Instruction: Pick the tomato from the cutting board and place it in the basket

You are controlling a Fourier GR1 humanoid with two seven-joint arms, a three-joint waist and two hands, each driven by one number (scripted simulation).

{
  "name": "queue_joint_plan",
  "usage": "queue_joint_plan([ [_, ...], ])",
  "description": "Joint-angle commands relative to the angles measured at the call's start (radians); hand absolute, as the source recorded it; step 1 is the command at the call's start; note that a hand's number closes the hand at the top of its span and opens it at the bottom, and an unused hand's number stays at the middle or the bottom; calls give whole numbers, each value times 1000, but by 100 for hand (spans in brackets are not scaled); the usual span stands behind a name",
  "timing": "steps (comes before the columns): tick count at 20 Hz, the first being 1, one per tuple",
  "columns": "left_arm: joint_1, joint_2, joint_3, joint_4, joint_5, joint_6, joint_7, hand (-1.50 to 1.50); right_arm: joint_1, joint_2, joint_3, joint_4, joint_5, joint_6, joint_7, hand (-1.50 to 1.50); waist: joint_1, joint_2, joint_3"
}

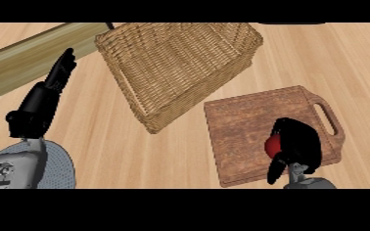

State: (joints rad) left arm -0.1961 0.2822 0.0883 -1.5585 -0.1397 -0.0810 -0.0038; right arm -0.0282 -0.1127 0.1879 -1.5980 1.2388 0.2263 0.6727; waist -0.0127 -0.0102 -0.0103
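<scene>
A red tomato (272, 145) shows on the brown wooden cutting board (245, 122) at the lower right. My right hand (298, 144) is curled round the tomato and hides most of it. The woven wicker basket (177, 63) stands behind and left of the board, with nothing visible inside. My left hand (45, 95) is at the left edge, fingers straight and pointing up, holding nothing.
A pale wooden strip (39, 49) runs across the upper left corner of the light wooden counter (108, 142). The board's handle slot (329, 117) is on its right side.
</scene>
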Motion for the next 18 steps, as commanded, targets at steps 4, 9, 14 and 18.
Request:
queue_joint_plan([
  [4, 22, 7, 0, -19, -4, -10, 2, 0, 148, 110, 41, -73, -4, -54, 409, 150, 6, 7, 10],
  [9, 18, 16, 17, -11, 15, -34, -10, 0, 120, 111, 86, -262, 165, -33, 535, 150, 7, 7, 9],
  [14, 7, -15, -4, -29, -2, -6, 33, 0, 35, 104, 55, -470, 272, -129, 464, 150, -1, 1, 9],
  [18, 25, 0, 15, -23, 16, -24, -8, 0, -156, 112, 94, -562, 262, -198, 474, 150, 25, 4, 9],
])
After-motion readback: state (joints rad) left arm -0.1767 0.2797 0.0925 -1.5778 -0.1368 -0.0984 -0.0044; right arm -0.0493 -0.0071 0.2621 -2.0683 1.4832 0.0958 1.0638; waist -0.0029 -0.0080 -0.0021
